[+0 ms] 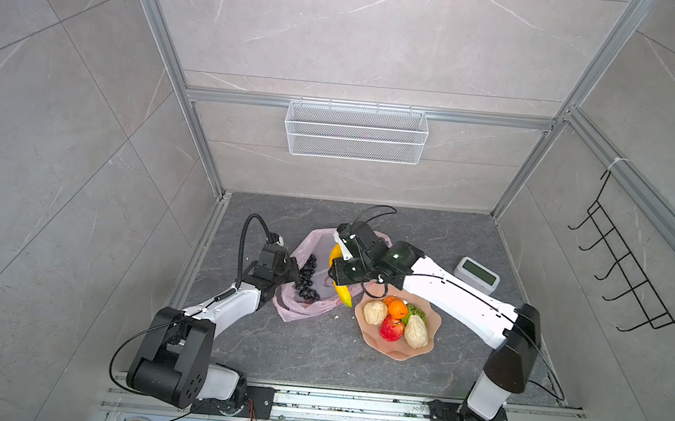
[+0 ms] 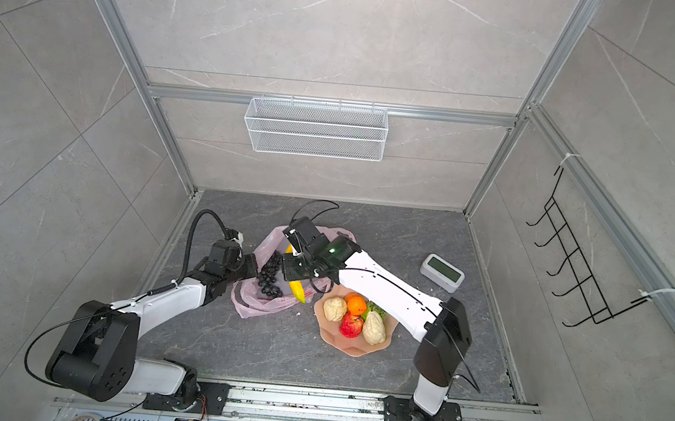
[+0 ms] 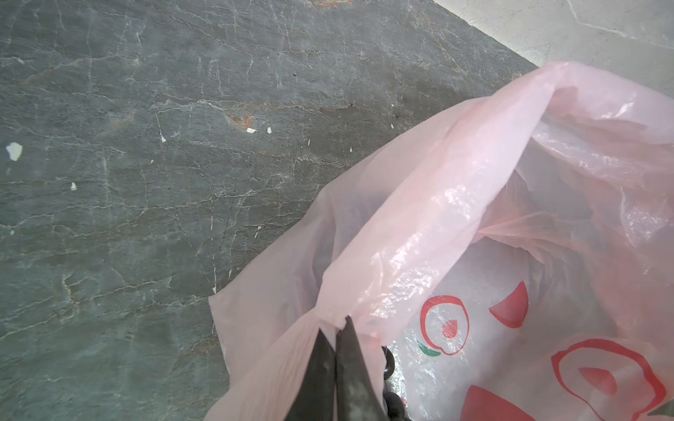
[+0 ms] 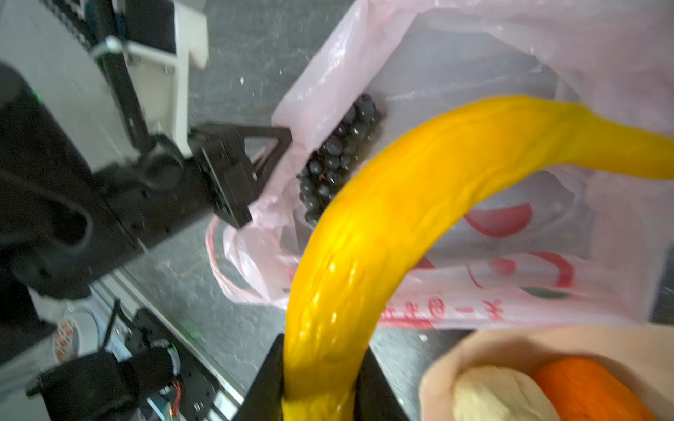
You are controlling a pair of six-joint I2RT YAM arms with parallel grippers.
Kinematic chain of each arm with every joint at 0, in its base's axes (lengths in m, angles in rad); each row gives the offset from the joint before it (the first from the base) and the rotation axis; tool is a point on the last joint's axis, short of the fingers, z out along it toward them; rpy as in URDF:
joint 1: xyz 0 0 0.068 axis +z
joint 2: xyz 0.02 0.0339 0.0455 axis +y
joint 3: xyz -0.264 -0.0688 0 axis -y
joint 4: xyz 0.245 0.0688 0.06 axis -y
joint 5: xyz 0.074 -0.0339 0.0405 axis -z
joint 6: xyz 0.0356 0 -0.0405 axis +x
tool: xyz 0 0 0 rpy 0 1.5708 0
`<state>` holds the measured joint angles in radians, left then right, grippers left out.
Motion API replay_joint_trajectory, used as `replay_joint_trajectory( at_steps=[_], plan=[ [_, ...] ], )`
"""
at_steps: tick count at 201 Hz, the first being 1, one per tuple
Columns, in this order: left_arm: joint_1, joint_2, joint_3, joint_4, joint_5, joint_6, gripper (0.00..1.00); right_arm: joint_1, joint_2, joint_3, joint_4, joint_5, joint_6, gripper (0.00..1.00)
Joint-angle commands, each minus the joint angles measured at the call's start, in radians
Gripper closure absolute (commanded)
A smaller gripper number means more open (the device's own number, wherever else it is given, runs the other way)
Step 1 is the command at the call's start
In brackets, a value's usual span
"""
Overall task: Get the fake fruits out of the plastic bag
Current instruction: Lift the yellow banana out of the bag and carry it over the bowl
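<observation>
Banana (image 4: pixel 401 218) one, grape bunch (image 1: pixel 307 277) one, apple (image 1: pixel 392 329) one, cream lumps (image 1: pixel 416 331) two.

Pale-pink bag (image 3: pixel 419 218) with red prints — yellow banana (image 4: pixel 401 204), purple-black grapes (image 1: pixel 307 277).

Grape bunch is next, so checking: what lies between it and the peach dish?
The banana, held by the right gripper; seen in both top views.
</observation>
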<state>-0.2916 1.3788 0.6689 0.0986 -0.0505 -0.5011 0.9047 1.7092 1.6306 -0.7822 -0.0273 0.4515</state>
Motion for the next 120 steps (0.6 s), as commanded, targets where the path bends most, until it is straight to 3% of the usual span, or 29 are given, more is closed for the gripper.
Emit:
replay_joint_trajectory(
  at_steps=[1, 76, 101, 120],
  plan=[
    [0.006, -0.012, -0.001, 0.020, -0.010, 0.005, 1.00, -0.002, -0.105, -0.081, -0.086, 0.048, -0.196, 0.73],
    [0.005, -0.012, -0.001, 0.016, -0.013, 0.011, 1.00, -0.002, -0.394, -0.337, -0.060, 0.067, -0.476, 0.72],
    [0.006, -0.012, 0.000, 0.015, -0.013, 0.012, 1.00, -0.003, -0.438, -0.386, -0.065, 0.080, -0.567, 0.72],
    [0.006, -0.011, 0.001, 0.015, -0.012, 0.012, 1.00, -0.002, -0.458, -0.430, -0.086, 0.026, -0.677, 0.72]
  ],
)
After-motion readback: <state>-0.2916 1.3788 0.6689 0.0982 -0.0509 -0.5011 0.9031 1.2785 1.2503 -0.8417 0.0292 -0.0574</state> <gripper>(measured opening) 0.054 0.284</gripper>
